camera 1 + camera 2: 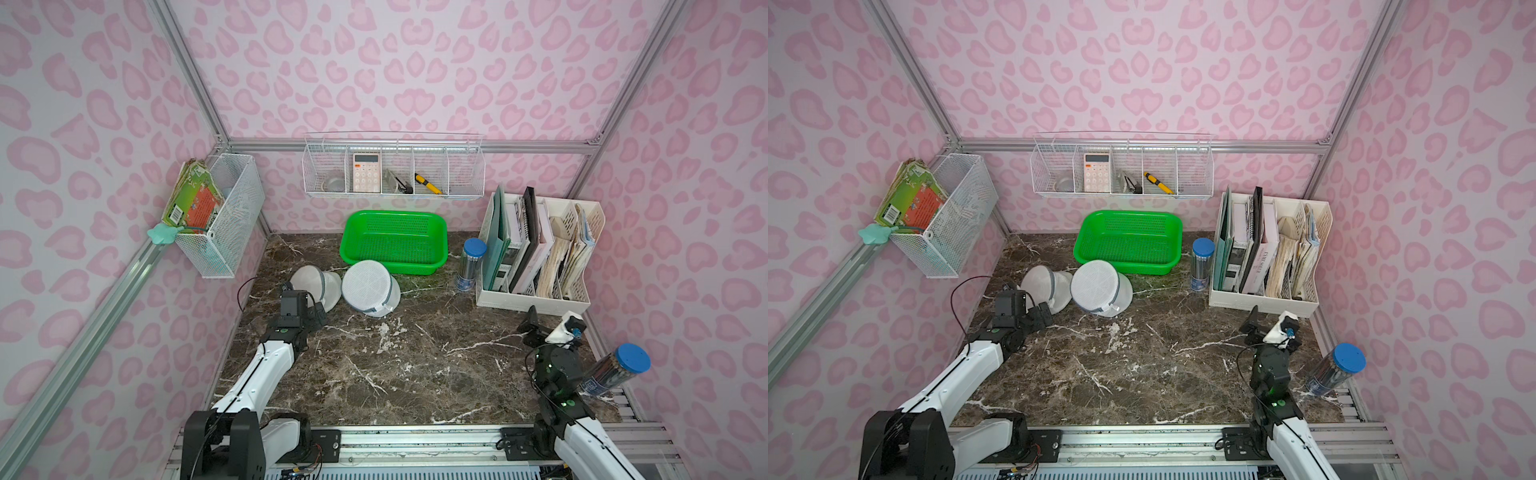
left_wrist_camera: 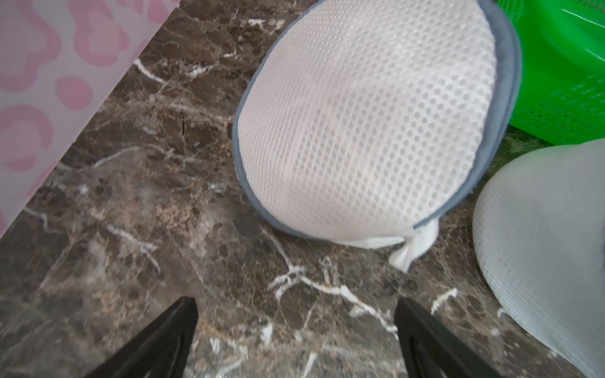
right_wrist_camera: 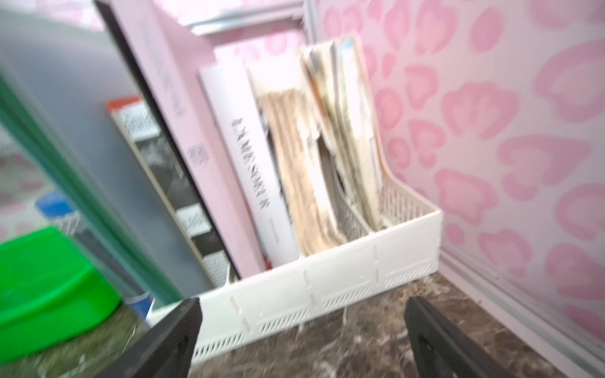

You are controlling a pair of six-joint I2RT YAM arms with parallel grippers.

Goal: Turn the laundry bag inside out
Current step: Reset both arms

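1. Drum-shaped laundry bag: tipped over on the marble table, up against the front wall of the green basket, toward that wall's left end.
2. White throughout, with coarse honeycomb mesh on the round upturned face, a grey band round the rim, and a small white tab on the side away from the basket.
3. Cone-shaped laundry bag: lying on its side just off the basket's front-left corner, close beside the drum-shaped one. Pale round end of honeycomb mesh, grey band, flared white skirt.
4. In the left wrist view: bulging white honeycomb mesh, grey trim round the edge, a crumpled white tab down at the table, the basket behind.
5. Left gripper: in front of the basket and to its left, just short of the cone-shaped bag. Jaws spread wide, only bare marble between them.
6. Right gripper: well to the basket's right and farther forward. Jaws spread wide, holding nothing.
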